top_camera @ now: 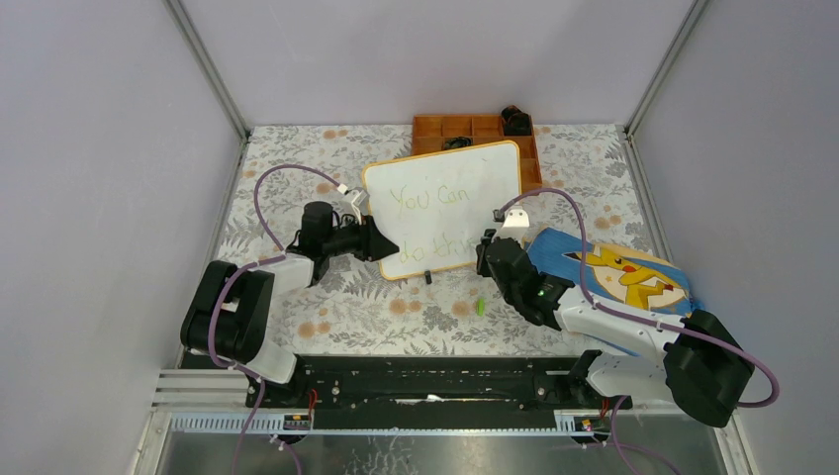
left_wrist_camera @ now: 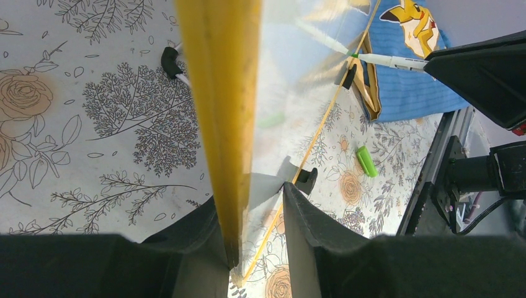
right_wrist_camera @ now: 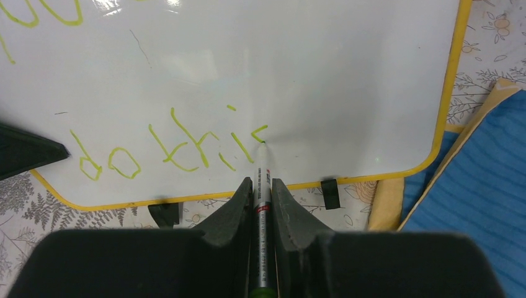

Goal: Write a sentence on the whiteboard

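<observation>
The whiteboard (top_camera: 445,193) with its yellow frame lies tilted on the floral table. On it are light-green words (top_camera: 435,203): "You Can" above, "do thi" below. My left gripper (top_camera: 381,240) is part open around the board's lower left edge; the left wrist view shows the yellow frame (left_wrist_camera: 223,124) between its jaws (left_wrist_camera: 254,211). My right gripper (top_camera: 487,253) is shut on a white marker (right_wrist_camera: 263,167). The marker's green tip touches the board right after "thi" (right_wrist_camera: 186,146), at a short fresh stroke. The board fills the right wrist view (right_wrist_camera: 298,62).
A green marker cap (top_camera: 480,307) lies on the table in front of the board, also in the left wrist view (left_wrist_camera: 366,161). An orange tray (top_camera: 465,129) stands behind the board. A blue cartoon-print cloth (top_camera: 623,277) lies at the right, under my right arm.
</observation>
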Robot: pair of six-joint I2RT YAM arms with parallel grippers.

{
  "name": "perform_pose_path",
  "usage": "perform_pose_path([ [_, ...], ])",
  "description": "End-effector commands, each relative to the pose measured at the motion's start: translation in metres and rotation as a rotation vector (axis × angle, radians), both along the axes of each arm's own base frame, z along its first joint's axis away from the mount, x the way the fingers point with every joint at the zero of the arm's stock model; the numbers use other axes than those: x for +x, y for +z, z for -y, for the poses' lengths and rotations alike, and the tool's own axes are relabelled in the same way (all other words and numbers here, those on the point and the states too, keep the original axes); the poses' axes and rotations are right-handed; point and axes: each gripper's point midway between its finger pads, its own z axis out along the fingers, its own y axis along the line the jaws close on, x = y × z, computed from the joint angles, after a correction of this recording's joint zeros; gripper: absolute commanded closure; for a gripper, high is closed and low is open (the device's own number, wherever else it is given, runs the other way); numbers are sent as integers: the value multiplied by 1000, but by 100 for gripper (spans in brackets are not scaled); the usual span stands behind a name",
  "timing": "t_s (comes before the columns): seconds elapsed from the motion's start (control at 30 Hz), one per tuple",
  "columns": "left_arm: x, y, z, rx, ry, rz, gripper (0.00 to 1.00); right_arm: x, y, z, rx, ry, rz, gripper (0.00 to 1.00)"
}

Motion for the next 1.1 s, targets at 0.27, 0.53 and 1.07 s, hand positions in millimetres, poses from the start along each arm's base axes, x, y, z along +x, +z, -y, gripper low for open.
perform_pose_path([
  [0.27,0,8,7,14,-29,40,61,5,1,21,-41,-102,8,100],
  [0.53,0,8,7,16,-31,40,60,1,-5,18,-37,-73,-12,100],
  [1.07,0,8,8,18,-32,42,60,-1,-5,-9,29,30,-41,100],
])
